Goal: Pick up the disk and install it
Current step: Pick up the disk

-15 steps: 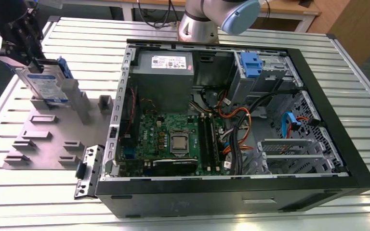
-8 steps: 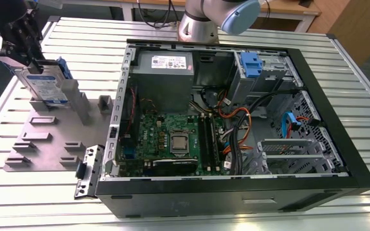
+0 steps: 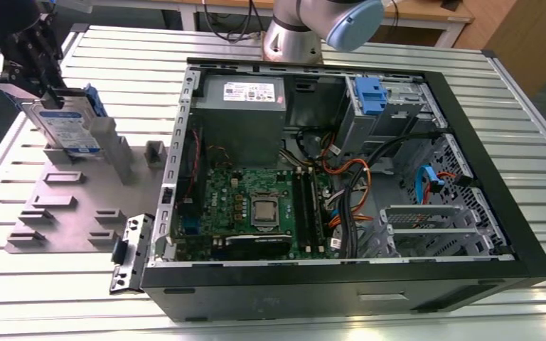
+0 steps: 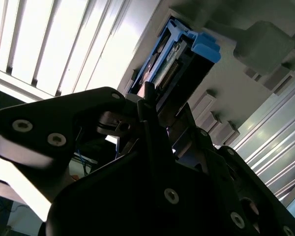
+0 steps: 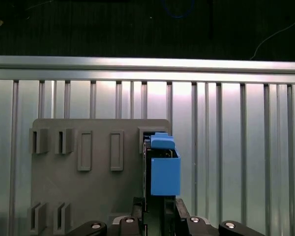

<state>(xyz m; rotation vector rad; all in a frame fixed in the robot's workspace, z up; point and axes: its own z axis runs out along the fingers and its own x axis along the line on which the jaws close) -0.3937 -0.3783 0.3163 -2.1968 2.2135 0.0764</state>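
In the exterior view, the disk (image 3: 69, 128) stands upright on its edge at the far left end of the grey holder plate (image 3: 65, 206). It is silver with a white-and-blue label and a blue carrier frame. My black gripper (image 3: 53, 98) comes down on its top edge and is shut on it. In both wrist views the disk (image 5: 164, 172) (image 4: 179, 49) is seen edge-on, its blue tab pointing away, clamped between the fingers (image 5: 137, 216). Its lower edge rests in the plate's slot.
The open black computer case (image 3: 463, 142) lies to the exterior view's right of the plate, with a motherboard (image 3: 254, 206), a grey power-supply box (image 3: 239, 92) and a metal cage holding a blue-tabbed caddy (image 3: 372, 96). The arm's base (image 3: 297, 35) stands behind it on the slatted table (image 3: 529, 142).
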